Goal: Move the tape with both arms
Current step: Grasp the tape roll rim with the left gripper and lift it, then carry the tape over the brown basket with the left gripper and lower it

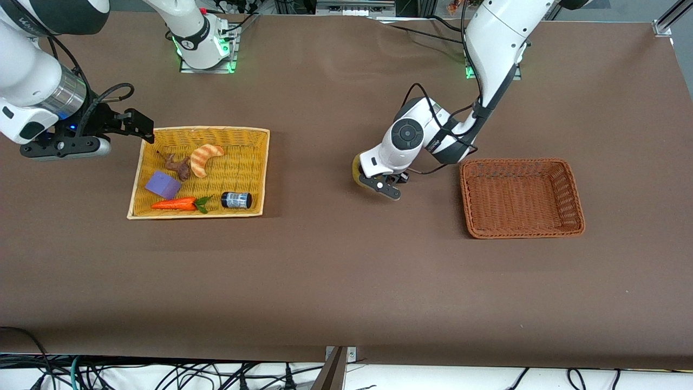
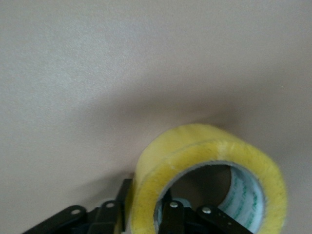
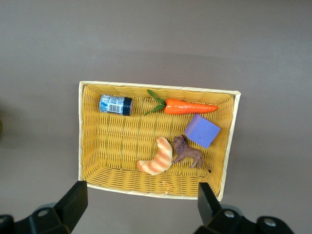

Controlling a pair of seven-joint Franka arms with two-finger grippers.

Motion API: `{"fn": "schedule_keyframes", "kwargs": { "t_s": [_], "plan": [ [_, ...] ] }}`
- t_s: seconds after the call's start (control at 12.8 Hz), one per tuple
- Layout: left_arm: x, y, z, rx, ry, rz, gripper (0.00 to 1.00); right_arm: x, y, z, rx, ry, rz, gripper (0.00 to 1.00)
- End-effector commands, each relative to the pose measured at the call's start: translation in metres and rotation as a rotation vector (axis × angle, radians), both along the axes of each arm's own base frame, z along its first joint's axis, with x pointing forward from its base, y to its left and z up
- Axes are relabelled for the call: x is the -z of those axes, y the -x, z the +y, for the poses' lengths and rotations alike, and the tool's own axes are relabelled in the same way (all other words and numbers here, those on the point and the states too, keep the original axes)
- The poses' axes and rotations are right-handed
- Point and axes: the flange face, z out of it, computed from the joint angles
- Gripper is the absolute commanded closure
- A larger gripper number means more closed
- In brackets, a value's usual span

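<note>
There is one tape (image 2: 207,165), a yellowish roll lying flat on the brown table (image 1: 335,281), between the two baskets and nearer to the brown one. The left gripper (image 1: 385,187) is down at it and its two fingers (image 2: 170,219) are closed on the wall of the roll, one finger inside the round hole and one outside. In the front view only a small yellow part of the roll shows beside the wrist.

There are two baskets. The yellow basket (image 1: 254,173), toward the right arm's end of the table, holds five things: one croissant (image 1: 206,158), one brown toy lion (image 1: 177,165), one purple block (image 1: 162,185), one carrot (image 1: 176,204) and one small dark jar (image 1: 236,200). The brown basket (image 1: 574,211) is toward the left arm's end.

The right gripper (image 1: 142,127) waits in the air over the edge of the yellow basket, its two fingers (image 3: 73,204) spread wide and holding nothing
</note>
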Motion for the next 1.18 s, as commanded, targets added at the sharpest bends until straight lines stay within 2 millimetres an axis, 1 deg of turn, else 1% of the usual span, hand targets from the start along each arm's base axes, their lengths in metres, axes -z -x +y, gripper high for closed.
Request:
{"fn": "schedule_keyframes", "kwargs": {
  "t_s": [0.0, 0.08, 0.16, 0.24, 0.31, 0.39, 0.47, 0.55, 0.63, 0.71, 0.78, 0.86, 0.94, 1.02, 1.1],
  "plan": [
    [-0.028, -0.009, 0.008, -0.001, -0.027, -0.03, 1.0, -0.009, 0.008, -0.002, -0.014, 0.007, -0.002, 0.0],
    [-0.05, -0.018, 0.021, -0.015, -0.05, -0.027, 1.0, -0.009, 0.007, -0.004, -0.012, 0.012, -0.001, 0.0],
    [-0.08, -0.034, 0.044, -0.051, -0.072, -0.027, 1.0, -0.007, 0.007, -0.002, -0.015, 0.014, 0.002, 0.0],
    [-0.108, -0.05, 0.073, -0.067, -0.097, -0.015, 1.0, -0.005, 0.006, -0.002, -0.011, 0.015, 0.005, 0.0],
    [-0.131, -0.066, 0.101, -0.071, -0.114, -0.002, 1.0, -0.005, 0.005, -0.002, -0.009, 0.013, 0.005, 0.0],
    [-0.149, -0.086, 0.14, -0.075, -0.123, 0.013, 1.0, 0.001, 0.001, 0.0, -0.007, 0.015, 0.014, 0.0],
    [-0.161, -0.106, 0.182, -0.075, -0.117, 0.02, 1.0, 0.004, -0.001, 0.0, -0.006, 0.016, 0.016, 0.0],
    [-0.163, -0.116, 0.214, -0.064, -0.113, 0.027, 1.0, 0.004, -0.002, 0.0, -0.011, 0.017, 0.015, 0.0],
    [-0.158, -0.125, 0.25, -0.065, -0.107, 0.038, 1.0, 0.005, -0.001, -0.001, -0.009, 0.018, 0.021, 0.0],
    [-0.151, -0.131, 0.283, -0.046, -0.128, 0.041, 1.0, 0.006, -0.001, -0.001, -0.005, 0.018, 0.023, 0.0],
    [-0.137, -0.136, 0.312, -0.009, -0.18, 0.042, 1.0, 0.007, 0.0, 0.002, -0.003, 0.019, 0.026, 0.0],
    [-0.122, -0.138, 0.333, 0.017, -0.228, 0.051, 1.0, 0.014, -0.003, 0.005, -0.007, 0.019, 0.04, 0.0],
    [-0.105, -0.136, 0.345, 0.021, -0.244, 0.068, 1.0, 0.021, -0.007, 0.002, -0.005, 0.015, 0.05, 0.0],
    [-0.083, -0.132, 0.348, 0.023, -0.236, 0.091, 1.0, 0.033, -0.011, 0.003, -0.004, 0.014, 0.07, 0.0],
    [-0.066, -0.131, 0.355, 0.028, -0.22, 0.081, 1.0, 0.042, -0.015, 0.006, -0.009, 0.016, 0.082, 0.0]
  ]
}}
